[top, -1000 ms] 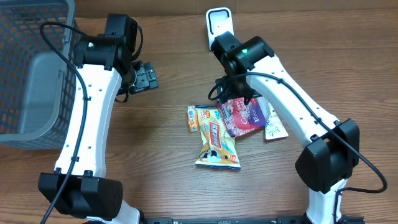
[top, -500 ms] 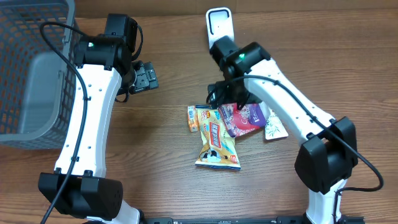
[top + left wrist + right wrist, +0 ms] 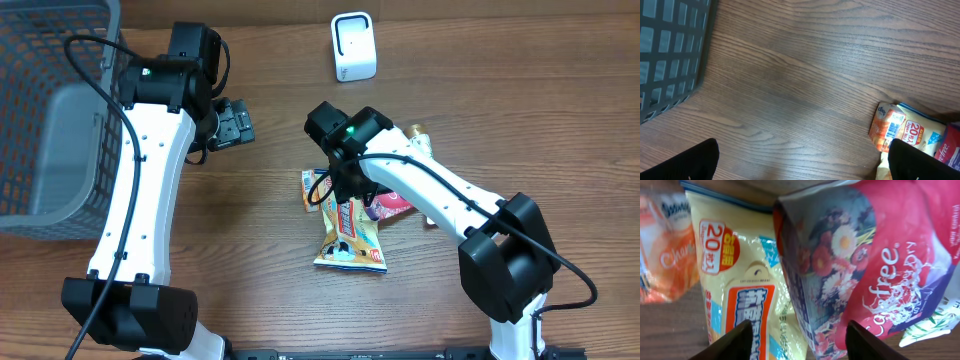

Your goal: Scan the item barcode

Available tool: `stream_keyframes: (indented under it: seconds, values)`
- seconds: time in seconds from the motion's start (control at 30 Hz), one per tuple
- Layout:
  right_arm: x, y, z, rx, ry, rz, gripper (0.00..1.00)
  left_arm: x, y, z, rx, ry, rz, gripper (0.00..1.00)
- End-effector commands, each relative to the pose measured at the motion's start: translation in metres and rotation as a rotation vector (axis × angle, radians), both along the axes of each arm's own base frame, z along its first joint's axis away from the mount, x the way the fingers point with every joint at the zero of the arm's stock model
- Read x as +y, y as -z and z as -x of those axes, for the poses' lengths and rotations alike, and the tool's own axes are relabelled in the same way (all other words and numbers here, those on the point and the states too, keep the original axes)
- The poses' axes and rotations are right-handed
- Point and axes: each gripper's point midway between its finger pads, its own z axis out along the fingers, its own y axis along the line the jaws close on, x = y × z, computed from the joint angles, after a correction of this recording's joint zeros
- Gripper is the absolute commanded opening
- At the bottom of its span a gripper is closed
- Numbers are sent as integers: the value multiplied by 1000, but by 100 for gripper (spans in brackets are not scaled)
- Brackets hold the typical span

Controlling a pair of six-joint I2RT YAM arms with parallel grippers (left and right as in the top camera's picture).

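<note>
**A:** How much room is there to move?

**B:** In the overhead view the grey basket fills the desk's 9 to 10 o'clock edge. The white scanner stands upright at 12 o'clock. From 1 round to 3 o'clock there is bare wood, and also between the left arm and the packets.

**A:** Where are the packets?

**B:** They lie heaped at the centre. The yellow packet lies at the heap's 6 o'clock. The orange packet touches it at 10 o'clock. The pink packet overlaps it at 2 o'clock.

**A:** Can any writing be read?

**B:** There is a red badge with "20" on the yellow packet. On the pink one I can read "free" and "Dry" beside printed flowers. The orange lettering is too blurred.

**A:** And the jaws?

**B:** The left gripper hangs at 10 o'clock of the heap with its jaws spread wide over bare wood. The right gripper sits low over the seam between the yellow and pink packets. Its jaws stand part-way apart, and I see nothing pinched.

**A:** What differs from a second ago?

**B:** The right arm has swung from the heap's 1 o'clock side to its 11 o'clock side, so the scanner's foot is uncovered. The left arm and the packets have not shifted.
</note>
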Motion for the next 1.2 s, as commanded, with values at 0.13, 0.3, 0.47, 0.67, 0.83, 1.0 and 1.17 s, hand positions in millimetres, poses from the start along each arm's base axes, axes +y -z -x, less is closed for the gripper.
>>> stream_keyframes:
  seconds: [0.13, 0.3, 0.47, 0.67, 0.83, 1.0, 1.17]
  values:
    - [-10, 23, -7, -70, 28, 103, 57, -1, 0, -2, -2, 11, -1, 100]
    - [-14, 31, -14, -103, 54, 131, 47, -1, 0, -2, -2, 11, -1, 100]
    - [-15, 29, -22, -140, 60, 136, 29, -1, 0, -2, -2, 11, -1, 100]
    - [-18, 26, -30, -151, 78, 127, 4, -1, 0, -2, -2, 11, -1, 100]
    - [-18, 12, -40, -174, 91, 114, 4, -1, 0, -2, -2, 11, -1, 100]
    - [-9, -27, -59, -196, 94, 32, 4, -1, 0, -2, -2, 11, -1, 100]
    - [29, -69, -71, -101, 11, -312, 4, -1, 0, -2, -2, 11, -1, 100]
